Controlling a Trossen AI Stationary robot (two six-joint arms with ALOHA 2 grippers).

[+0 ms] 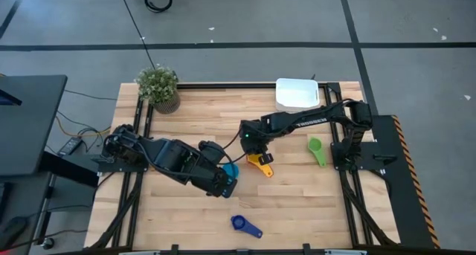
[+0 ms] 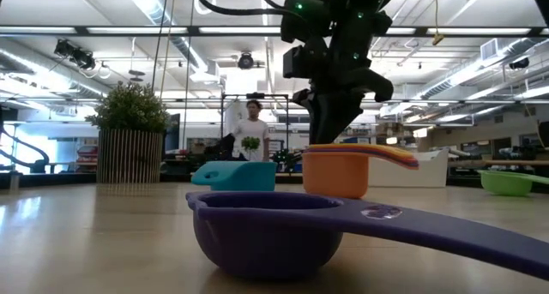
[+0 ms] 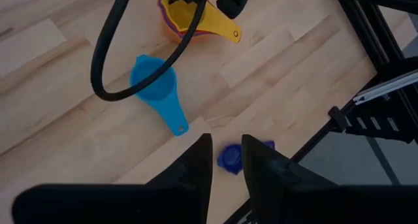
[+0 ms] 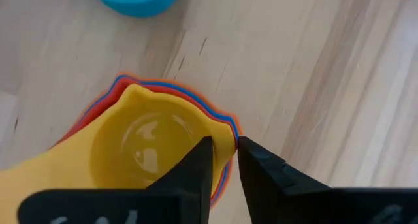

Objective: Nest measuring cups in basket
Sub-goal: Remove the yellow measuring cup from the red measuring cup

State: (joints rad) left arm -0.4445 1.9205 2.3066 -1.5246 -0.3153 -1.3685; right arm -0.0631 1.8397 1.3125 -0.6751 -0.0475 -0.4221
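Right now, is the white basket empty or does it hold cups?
Empty: in the high view the basket shows only its white inside; the nested stack stands on the table.

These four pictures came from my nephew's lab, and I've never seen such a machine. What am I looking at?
Two dark robot arms work at a wooden table. One picture looks straight down, one sits at table height, and two come from cameras on the wrists.

On the table lie a light blue cup, a dark blue cup, a green cup, a white basket and a potted plant.

The right hand has its fingers either side of the rim of the nested stack, yellow cup innermost. The left hand holds nothing.
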